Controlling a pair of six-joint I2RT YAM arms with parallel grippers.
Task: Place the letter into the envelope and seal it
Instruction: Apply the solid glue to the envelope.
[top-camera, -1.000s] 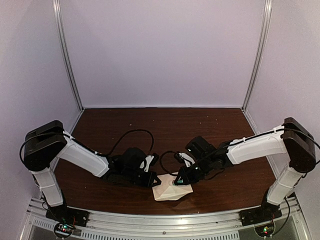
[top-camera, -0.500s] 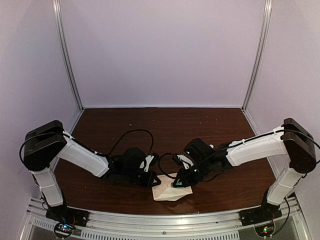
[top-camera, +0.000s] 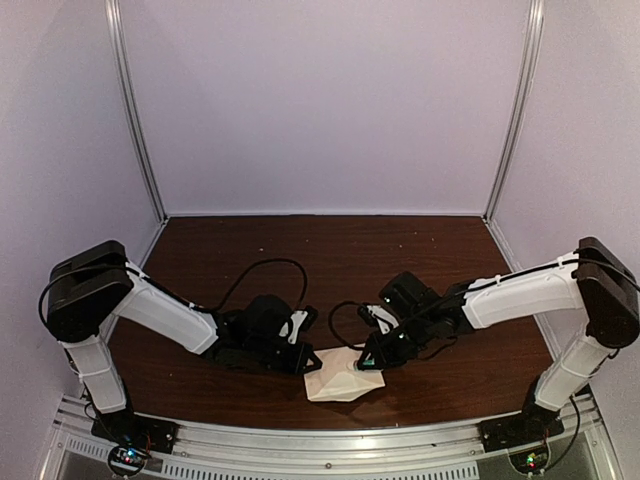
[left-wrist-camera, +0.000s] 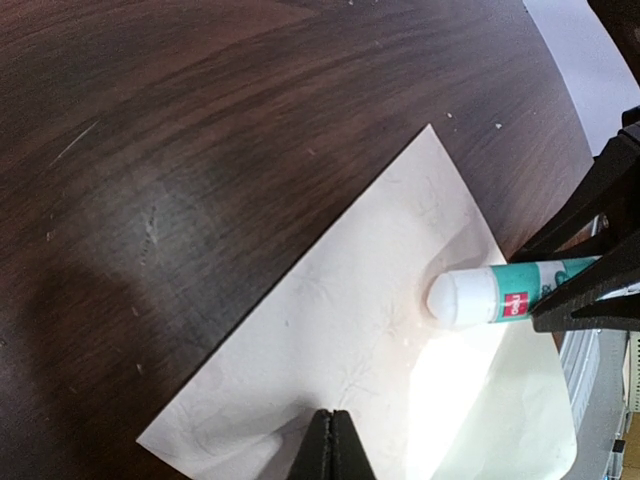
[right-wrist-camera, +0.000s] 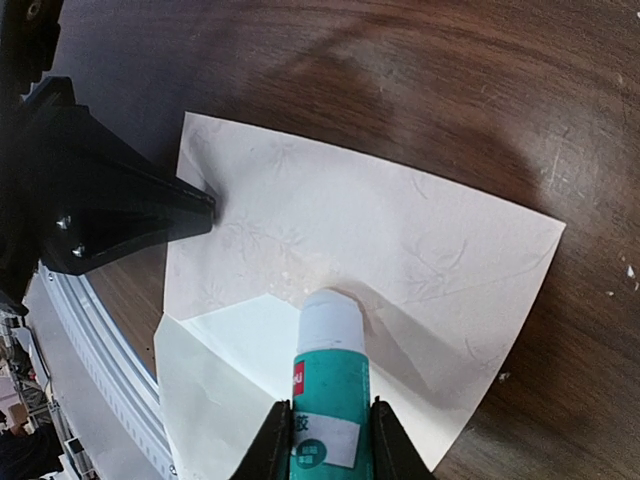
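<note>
Envelope (right-wrist-camera: 420, 240) on bench (right-wrist-camera: 400, 80). Left gripper (left-wrist-camera: 330, 445): jaws together, tips on envelope edge. Right gripper (right-wrist-camera: 330, 440): jaws clamped on glue stick (right-wrist-camera: 328, 345), cap end at envelope.

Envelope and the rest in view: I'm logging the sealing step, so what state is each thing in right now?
envelope: lying flat, flap open, unsealed.
glue stick: held, white tip on the envelope by the flap fold.
left gripper: shut, tips on the envelope's edge.
right gripper: shut on the glue stick.
</note>
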